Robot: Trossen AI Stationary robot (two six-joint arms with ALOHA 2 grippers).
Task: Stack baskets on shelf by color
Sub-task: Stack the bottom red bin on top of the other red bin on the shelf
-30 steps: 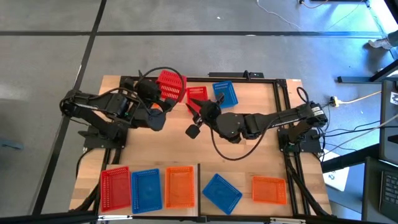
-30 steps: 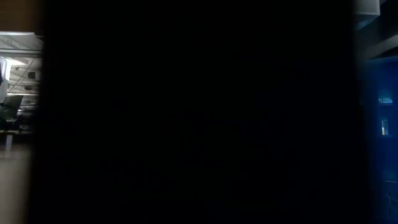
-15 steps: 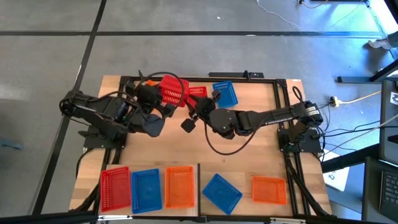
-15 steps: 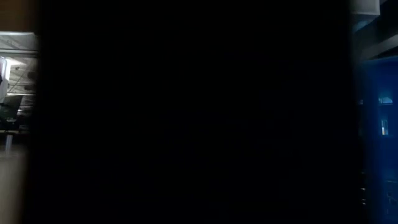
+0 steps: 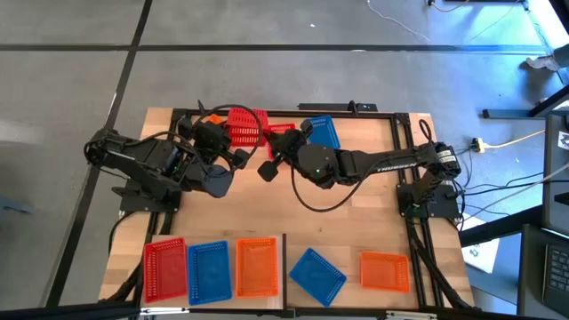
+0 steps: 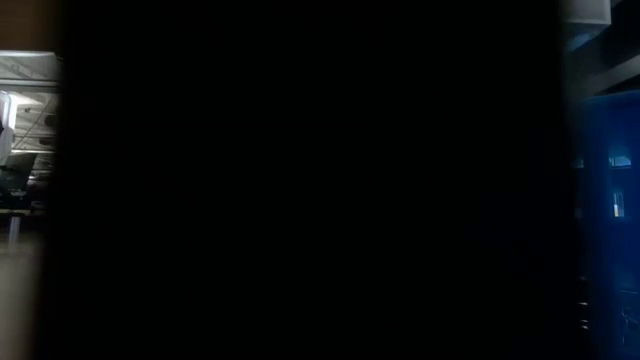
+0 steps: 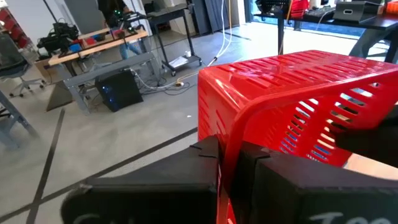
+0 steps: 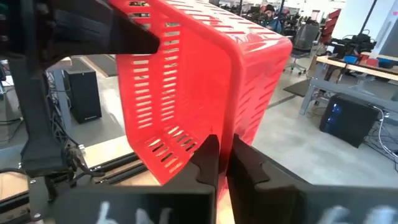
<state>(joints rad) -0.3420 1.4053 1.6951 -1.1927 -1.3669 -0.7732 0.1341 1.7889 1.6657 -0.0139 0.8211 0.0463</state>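
Two red baskets show at the table's far edge. My left gripper is shut on one of them, a red basket. Right beside it lies more red basket, where my right gripper is shut on a red slotted wall. Whether that wall belongs to a second basket or to the same one, I cannot tell. A blue basket lies just to their right. Along the near edge stand red, blue and orange baskets in a row. The shelf is in view at the near left. My left gripper pinches a wall of the red basket near a rounded corner between its two fingers. The basket rises tipped beyond the fingers, one slotted face turned up. My right gripper pinches the edge of a red slotted wall. One finger is on the hollow side and one on the outer side. The basket stands tilted beyond the fingers, its hollow facing my left arm.
A loose blue basket and an orange one lie near the front right. Black frame rails run along the far edge. The table's middle is bare wood. The low view is dark.
My right gripper has gone toward the far edge and the left, up to the red baskets. The red basket in my left gripper has turned a little and now shows a flatter face.
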